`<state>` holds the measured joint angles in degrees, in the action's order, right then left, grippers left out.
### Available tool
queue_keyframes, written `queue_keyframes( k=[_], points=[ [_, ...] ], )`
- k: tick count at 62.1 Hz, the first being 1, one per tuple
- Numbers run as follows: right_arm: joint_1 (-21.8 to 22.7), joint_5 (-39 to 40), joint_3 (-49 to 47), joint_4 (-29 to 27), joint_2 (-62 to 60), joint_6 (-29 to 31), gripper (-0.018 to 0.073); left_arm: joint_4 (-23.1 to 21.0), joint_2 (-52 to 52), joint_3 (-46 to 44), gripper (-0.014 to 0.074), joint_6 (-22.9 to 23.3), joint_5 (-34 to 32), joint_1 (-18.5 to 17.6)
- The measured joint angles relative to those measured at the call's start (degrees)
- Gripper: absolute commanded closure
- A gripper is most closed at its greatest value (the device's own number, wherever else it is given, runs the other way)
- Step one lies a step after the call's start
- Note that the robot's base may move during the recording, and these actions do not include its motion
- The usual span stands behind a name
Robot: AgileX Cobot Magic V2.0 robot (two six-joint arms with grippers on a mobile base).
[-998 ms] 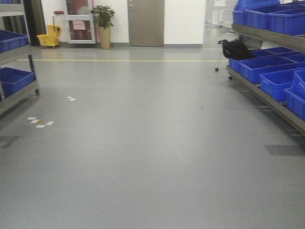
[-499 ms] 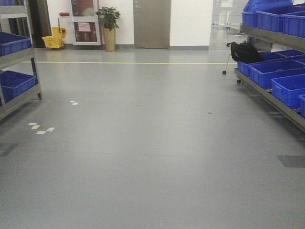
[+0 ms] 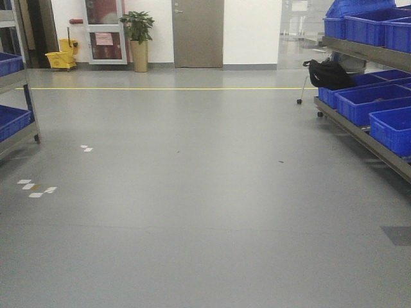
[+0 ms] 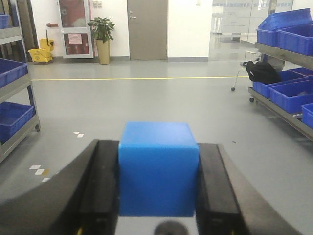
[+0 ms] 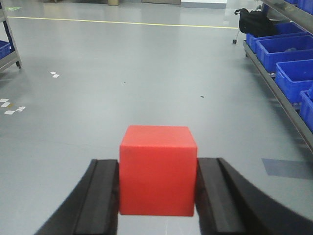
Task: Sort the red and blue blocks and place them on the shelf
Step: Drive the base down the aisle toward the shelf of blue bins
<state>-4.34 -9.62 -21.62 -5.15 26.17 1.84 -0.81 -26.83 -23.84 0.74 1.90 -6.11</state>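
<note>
In the left wrist view my left gripper (image 4: 158, 147) is shut on the blue block (image 4: 158, 171), with a black finger pressed to each side. The right wrist view shows my right gripper (image 5: 157, 164) shut on the red block (image 5: 157, 171) in the same way. Both blocks are held above the grey floor. A steel shelf (image 3: 369, 141) runs along the right side of the room and another shelf (image 3: 19, 138) stands at the left edge. Neither gripper shows in the front view.
Large blue bins (image 3: 385, 125) fill the right shelf and more blue bins (image 3: 9, 122) fill the left one. A black bag (image 3: 329, 74) sits by the right shelf's far end. White floor marks (image 3: 35, 187), a potted plant (image 3: 138, 38), a yellow mop bucket (image 3: 61, 59) and a door (image 3: 197, 32) lie ahead.
In the front view the floor marks have slid down and left, the yellow line sits lower and both shelves lie nearer the frame edges; the view has moved forward.
</note>
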Motion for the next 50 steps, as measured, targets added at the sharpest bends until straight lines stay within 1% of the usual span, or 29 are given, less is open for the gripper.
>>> queue_keyframes(
  k=[50],
  points=[
    [0.0, -0.1, 0.0, 0.0, 0.0, 0.0, 0.0502, 0.0, 0.0, 0.0, 0.0472, 0.0, 0.0, 0.0]
  ],
)
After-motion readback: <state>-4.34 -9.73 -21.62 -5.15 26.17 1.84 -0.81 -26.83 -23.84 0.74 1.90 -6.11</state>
